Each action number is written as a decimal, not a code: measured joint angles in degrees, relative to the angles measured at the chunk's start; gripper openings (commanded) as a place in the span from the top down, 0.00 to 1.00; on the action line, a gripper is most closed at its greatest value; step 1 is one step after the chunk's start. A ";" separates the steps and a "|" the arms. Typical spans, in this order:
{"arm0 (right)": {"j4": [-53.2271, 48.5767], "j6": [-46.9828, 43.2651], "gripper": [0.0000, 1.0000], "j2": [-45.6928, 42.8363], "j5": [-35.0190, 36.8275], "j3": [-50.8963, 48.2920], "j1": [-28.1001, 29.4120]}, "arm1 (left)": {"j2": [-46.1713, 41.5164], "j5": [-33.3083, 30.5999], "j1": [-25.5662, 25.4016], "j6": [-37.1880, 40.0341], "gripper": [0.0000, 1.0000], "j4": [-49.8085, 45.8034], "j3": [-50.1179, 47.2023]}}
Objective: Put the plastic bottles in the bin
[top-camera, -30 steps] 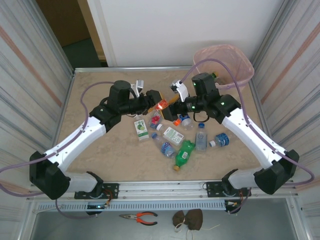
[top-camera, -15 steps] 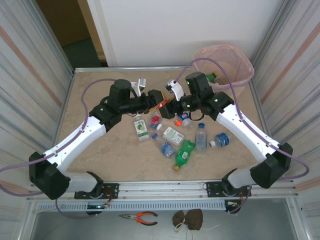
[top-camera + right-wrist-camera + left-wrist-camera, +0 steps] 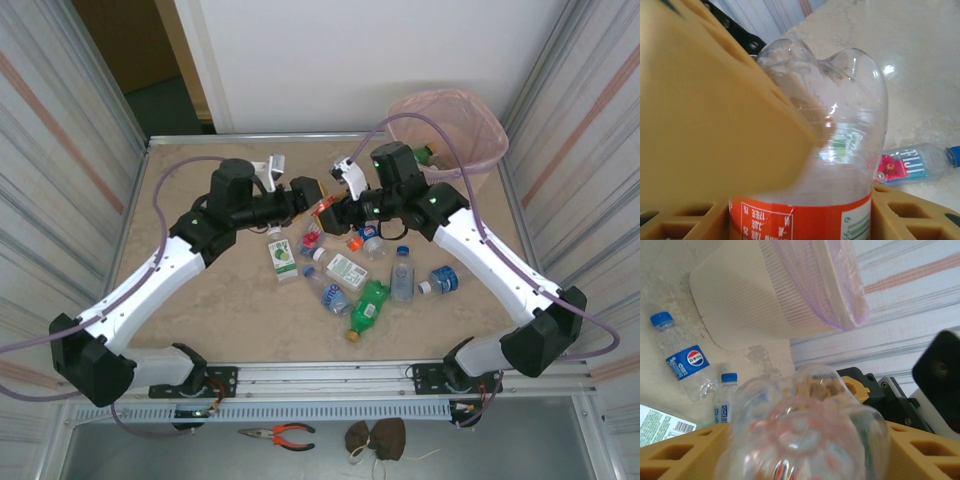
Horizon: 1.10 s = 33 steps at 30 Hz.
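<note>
Orange-labelled clear bottle (image 3: pixel 830 125) hangs above the table (image 3: pixel 260 325), well short of the bin (image 3: pixel 497 135), bridged between both grippers, apparently for transfer to the arm nearer the bin. The right gripper (image 3: pixel 336 213) is clamped across its body. Whether the left gripper (image 3: pixel 316 200) grips or merely flanks it cannot be determined.

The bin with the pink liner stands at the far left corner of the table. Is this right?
Not quite: the bin with the pink liner stands at the far right corner of the table, as the top view shows.
</note>
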 measured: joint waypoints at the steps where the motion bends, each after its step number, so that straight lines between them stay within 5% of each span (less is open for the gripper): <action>1: -0.17 0.00 0.46 0.00 0.07 0.28 -0.72 | -0.94 -0.31 0.72 0.13 0.22 -0.11 -0.07; 12: -3.98 -0.94 0.45 0.04 -0.44 10.25 -16.55 | -12.66 -1.90 7.58 2.05 0.18 -4.20 -4.81; 21: -5.70 -1.81 0.45 5.42 -0.44 22.69 -30.75 | -16.02 -2.16 8.44 7.04 0.19 -8.26 -7.63; 33: -10.34 -4.52 0.45 19.74 -0.46 31.76 -35.60 | -16.61 -1.27 8.44 9.92 0.21 -9.44 -8.50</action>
